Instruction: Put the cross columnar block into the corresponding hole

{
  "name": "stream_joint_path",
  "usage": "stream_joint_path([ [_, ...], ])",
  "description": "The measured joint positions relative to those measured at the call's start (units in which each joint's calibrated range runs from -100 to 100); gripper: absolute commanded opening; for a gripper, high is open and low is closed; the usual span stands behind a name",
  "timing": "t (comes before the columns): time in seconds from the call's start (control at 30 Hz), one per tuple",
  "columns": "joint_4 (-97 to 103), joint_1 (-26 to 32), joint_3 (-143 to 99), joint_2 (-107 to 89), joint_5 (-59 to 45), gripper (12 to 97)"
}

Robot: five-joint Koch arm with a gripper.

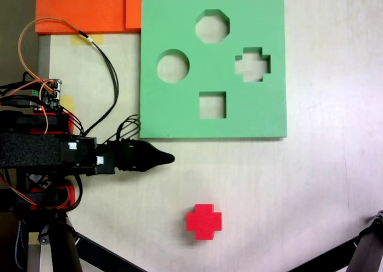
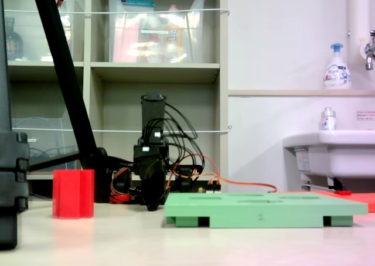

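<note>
The cross columnar block [image 1: 203,221] is bright red and stands upright on the table, below the green foam board [image 1: 179,122] in a fixed view; it shows at the left [image 2: 73,193] in the other. The corresponding hole [image 1: 252,64], plus-shaped, is on the board's right side. My black gripper [image 1: 169,159] points right, just under the board's lower left corner, well left of and above the block. Seen end-on [image 2: 153,205], it hangs low over the table. Its jaws lie together as one dark tip, so its state is unclear.
The board [image 2: 263,207] also has an octagonal [image 1: 212,26], a round [image 1: 173,66] and a square [image 1: 212,105] cutout. Orange foam sheets [image 1: 90,8] lie beyond it. Tripod legs [image 1: 102,254] cross the lower corners. Wires [image 1: 108,74] loop near the arm's base.
</note>
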Motion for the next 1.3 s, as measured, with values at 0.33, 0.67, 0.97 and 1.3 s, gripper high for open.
stream_joint_path([
  [0.33, 0.0, 0.0, 0.0, 0.0, 0.0, 49.1],
  [0.67, 0.0, 0.0, 0.0, 0.0, 0.0, 48.5],
  [0.97, 0.0, 0.0, 0.0, 0.0, 0.29, 49.0],
  [1.3, 0.39, -4.0, -0.1, 0.0, 14.07, 41.1],
])
